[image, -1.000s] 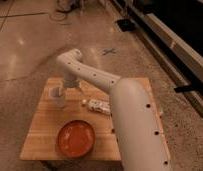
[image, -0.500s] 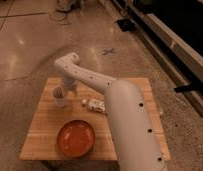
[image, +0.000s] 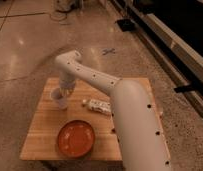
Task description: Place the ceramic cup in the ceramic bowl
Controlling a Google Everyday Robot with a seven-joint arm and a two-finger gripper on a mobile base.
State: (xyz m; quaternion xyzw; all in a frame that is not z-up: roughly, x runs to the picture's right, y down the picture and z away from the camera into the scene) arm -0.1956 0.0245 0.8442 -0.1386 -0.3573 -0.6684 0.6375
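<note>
A pale ceramic cup (image: 59, 98) stands upright on the left part of the wooden table (image: 40, 131). An orange-red ceramic bowl (image: 75, 139) sits near the table's front edge, below and to the right of the cup. My white arm reaches from the lower right across the table. My gripper (image: 65, 90) hangs down right at the cup's top, at its rim.
A small white packet or bottle (image: 97, 105) lies on its side in the middle of the table, right of the cup. The table stands on a shiny concrete floor. A dark rail or shelf edge (image: 165, 35) runs along the right.
The arm's elbow has swung a little to the left and the gripper has closed at the cup's rim. The cup and the bowl stay in place.
</note>
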